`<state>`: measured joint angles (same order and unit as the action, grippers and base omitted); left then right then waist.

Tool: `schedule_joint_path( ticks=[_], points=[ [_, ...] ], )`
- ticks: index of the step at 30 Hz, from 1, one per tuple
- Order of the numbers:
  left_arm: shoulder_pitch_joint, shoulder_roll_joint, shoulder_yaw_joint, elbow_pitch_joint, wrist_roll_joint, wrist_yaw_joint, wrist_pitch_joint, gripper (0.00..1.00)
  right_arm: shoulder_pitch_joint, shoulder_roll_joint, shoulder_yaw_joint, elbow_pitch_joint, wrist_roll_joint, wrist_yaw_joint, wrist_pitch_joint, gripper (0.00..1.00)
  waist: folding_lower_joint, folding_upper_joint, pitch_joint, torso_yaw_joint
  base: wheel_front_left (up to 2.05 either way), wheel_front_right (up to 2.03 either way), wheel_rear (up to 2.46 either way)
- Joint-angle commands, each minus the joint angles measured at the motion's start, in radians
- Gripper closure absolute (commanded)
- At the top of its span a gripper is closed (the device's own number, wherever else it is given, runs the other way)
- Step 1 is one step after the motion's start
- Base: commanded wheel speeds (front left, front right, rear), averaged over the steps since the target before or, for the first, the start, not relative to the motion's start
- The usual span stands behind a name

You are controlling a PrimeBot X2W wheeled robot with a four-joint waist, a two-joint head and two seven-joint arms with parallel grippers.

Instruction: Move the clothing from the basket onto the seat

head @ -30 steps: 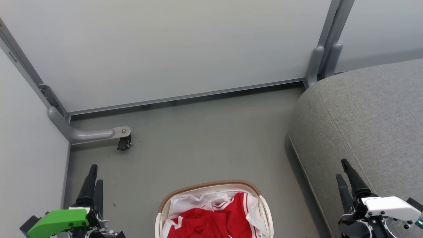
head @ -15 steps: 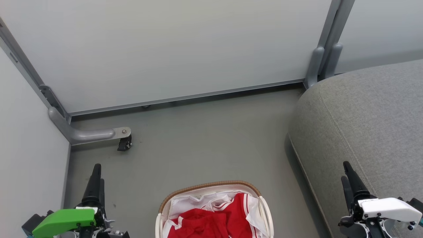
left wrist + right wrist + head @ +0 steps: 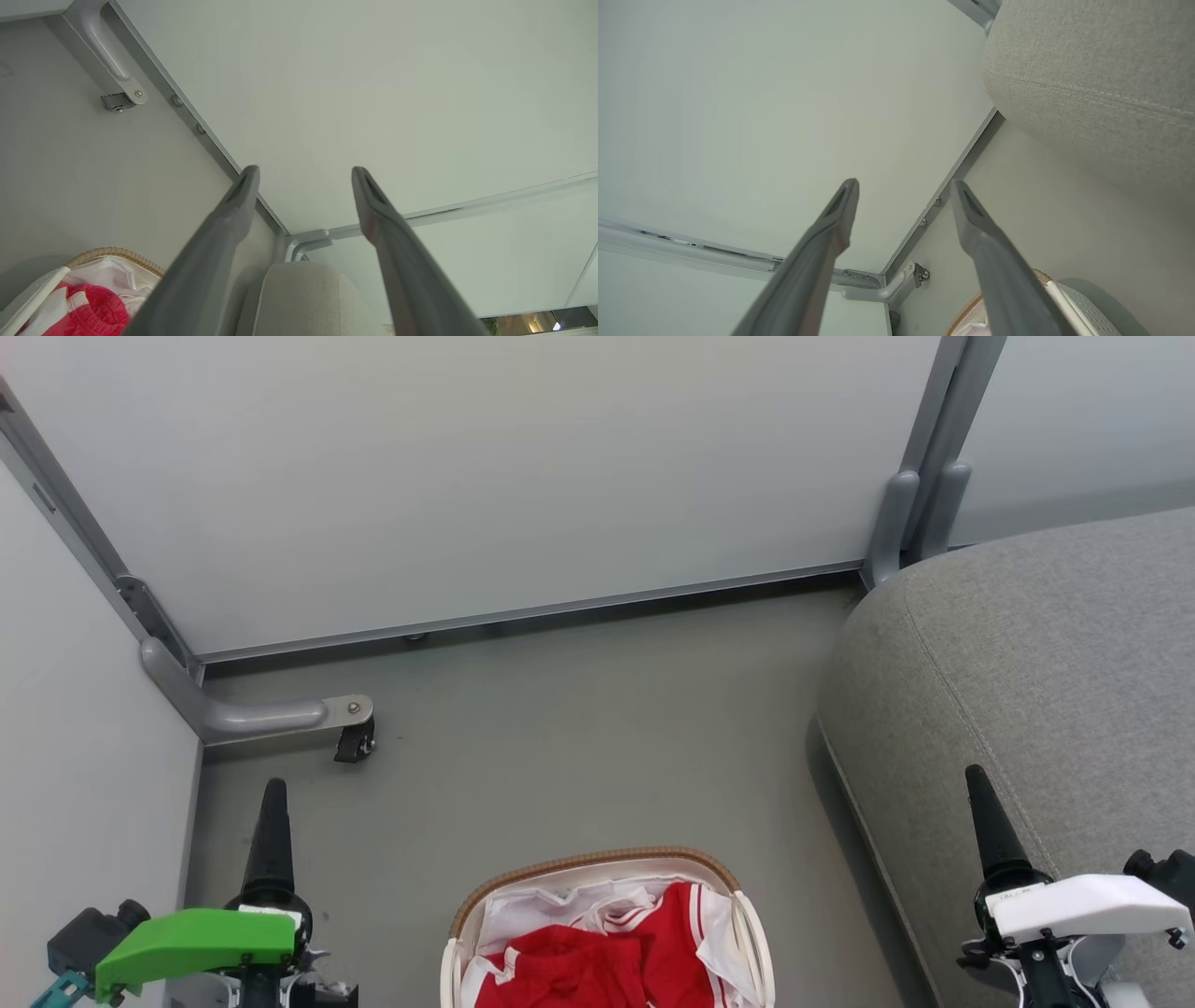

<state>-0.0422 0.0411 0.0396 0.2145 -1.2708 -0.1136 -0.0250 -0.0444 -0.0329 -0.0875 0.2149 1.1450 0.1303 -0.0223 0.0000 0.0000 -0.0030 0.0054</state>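
Note:
The small white basket (image 3: 597, 861) with a tan rim stands on the floor at the bottom centre of the head view. The red clothing (image 3: 597, 963) with white trim lies crumpled inside it on the white liner. The light-grey seat (image 3: 1046, 653) rises at the right. My left gripper (image 3: 274, 793) hangs left of the basket, open and empty. My right gripper (image 3: 977, 779) hovers over the seat's near edge, also open and empty. The left wrist view shows its gripper (image 3: 304, 170) with fingers spread, the basket (image 3: 117, 254) and clothing (image 3: 100, 310) at lower left. The right wrist view shows its gripper (image 3: 903, 183) beside the seat (image 3: 1092, 79).
Pale partition walls close the far side and the left. A grey metal foot with a black caster (image 3: 353, 744) juts from the left corner. A grey post (image 3: 920, 504) stands at the seat's far corner. Grey floor (image 3: 579, 728) lies between the basket and the wall.
Both grippers have turned at the wrist, so each pair of fingers now lines up as one in the head view. The right gripper's tip sits slightly higher in the head view. The basket stays put.

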Motion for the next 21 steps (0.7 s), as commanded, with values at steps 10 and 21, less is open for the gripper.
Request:
schedule_joint_path(
  ticks=[10,21],
  points=[
    [0.019,0.006,-0.029,-0.058,0.262,0.022,-0.042,0.0,0.016,-0.011,0.021,-0.041,-0.231,0.0,-0.044,0.0,0.0,0.0,0.0,0.001,0.0,0.0,0.0],
    [0.052,0.007,-0.061,-0.057,0.479,0.036,-0.079,0.0,0.027,-0.012,0.032,-0.035,-0.407,0.0,-0.081,0.0,0.0,0.0,-0.005,0.002,0.0,0.0,0.0]
  ],
)
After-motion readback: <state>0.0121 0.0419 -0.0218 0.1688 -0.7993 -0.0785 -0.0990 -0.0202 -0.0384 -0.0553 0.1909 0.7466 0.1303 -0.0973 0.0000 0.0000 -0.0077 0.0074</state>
